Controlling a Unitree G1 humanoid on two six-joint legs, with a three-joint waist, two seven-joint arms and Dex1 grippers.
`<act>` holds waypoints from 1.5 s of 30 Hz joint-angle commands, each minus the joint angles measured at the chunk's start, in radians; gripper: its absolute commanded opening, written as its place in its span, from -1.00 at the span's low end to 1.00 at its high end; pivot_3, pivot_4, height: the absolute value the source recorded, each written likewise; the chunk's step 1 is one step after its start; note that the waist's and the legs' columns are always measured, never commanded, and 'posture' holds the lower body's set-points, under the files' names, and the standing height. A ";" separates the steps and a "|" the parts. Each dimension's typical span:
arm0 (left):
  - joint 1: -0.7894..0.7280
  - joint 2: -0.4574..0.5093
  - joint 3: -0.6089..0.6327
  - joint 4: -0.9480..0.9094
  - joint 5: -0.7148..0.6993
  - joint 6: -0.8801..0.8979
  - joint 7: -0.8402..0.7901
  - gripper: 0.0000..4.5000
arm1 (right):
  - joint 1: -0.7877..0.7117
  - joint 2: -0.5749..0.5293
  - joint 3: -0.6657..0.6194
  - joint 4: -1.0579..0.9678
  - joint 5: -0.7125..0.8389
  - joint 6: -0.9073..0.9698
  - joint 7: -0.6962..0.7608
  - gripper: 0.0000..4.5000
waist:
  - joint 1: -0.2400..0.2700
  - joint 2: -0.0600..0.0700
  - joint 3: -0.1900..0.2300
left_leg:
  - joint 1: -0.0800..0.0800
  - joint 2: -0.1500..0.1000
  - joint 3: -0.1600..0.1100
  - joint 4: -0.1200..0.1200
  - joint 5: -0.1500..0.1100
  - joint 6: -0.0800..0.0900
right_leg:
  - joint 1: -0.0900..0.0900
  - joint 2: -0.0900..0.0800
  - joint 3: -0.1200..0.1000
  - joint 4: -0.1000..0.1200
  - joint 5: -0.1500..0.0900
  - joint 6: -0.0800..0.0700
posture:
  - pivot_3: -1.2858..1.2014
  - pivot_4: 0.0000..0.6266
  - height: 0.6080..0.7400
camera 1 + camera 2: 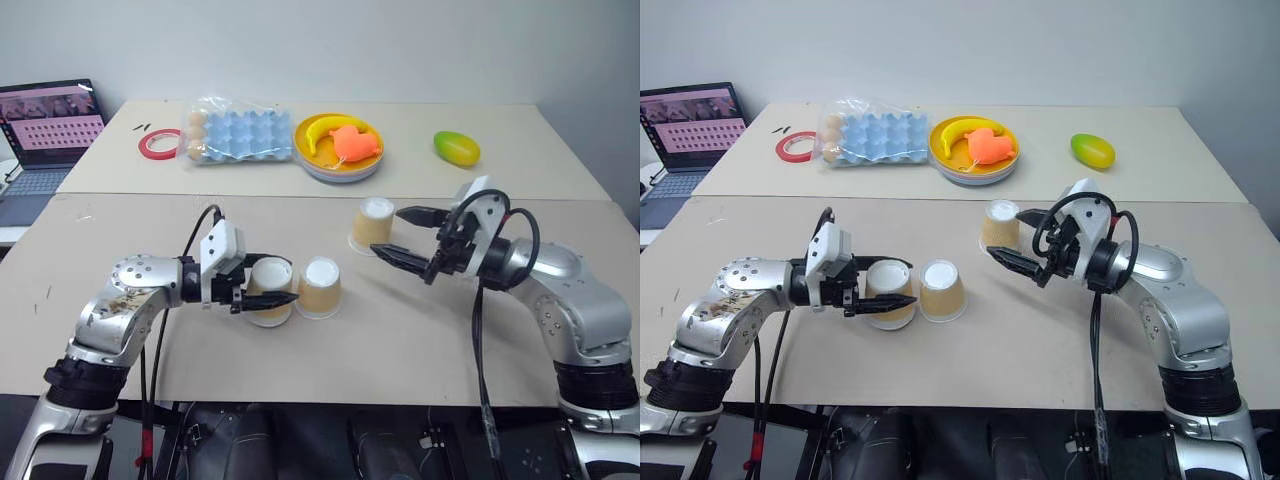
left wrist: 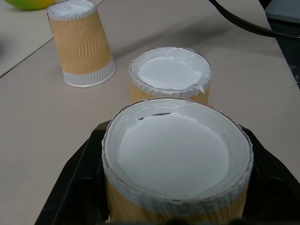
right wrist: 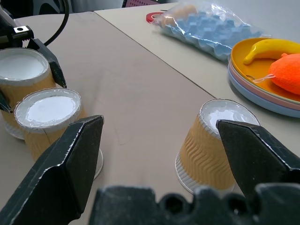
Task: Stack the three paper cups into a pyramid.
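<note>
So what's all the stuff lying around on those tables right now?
paper cups: three, tan with white bases, upside down on the near table; two side by side, a third apart
plate: one stack, yellow on top, far table
banana: one, yellow, on the plate
soft toy: one, orange, on the plate
mango: one, green-yellow, far table
egg tray: one, blue, bagged, far table
tape roll: one, red, far table
laptop: one, open, far left
left gripper: opening around a cup
right gripper: open beside the lone cup
</note>
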 commanded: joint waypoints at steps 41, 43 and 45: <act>0.198 0.185 0.513 -0.263 -0.285 0.351 0.225 0.98 | -0.252 0.120 0.087 0.533 -0.217 -0.173 0.072 1.00 | -0.012 0.001 0.004 | -0.001 0.000 0.001 0.002 0.000 0.000 | -0.003 0.000 0.001 0.003 0.000 0.000 | 0.03 -0.52 -0.50; 0.243 0.185 0.518 -0.302 -0.287 0.351 0.238 0.98 | -0.257 0.125 0.086 0.537 -0.215 -0.174 0.080 1.00 | -0.010 0.001 0.004 | -0.001 0.000 0.001 0.002 0.000 0.000 | -0.003 0.000 0.002 0.003 0.000 0.000 | 0.03 -0.52 -0.50; 0.290 0.180 0.519 -0.348 -0.298 0.359 0.249 0.98 | -0.266 0.130 0.086 0.545 -0.215 -0.174 0.087 1.00 | -0.007 0.001 0.004 | 0.000 0.000 0.001 0.002 0.000 0.000 | -0.003 0.000 0.001 0.003 0.000 0.000 | 0.03 -0.52 -0.50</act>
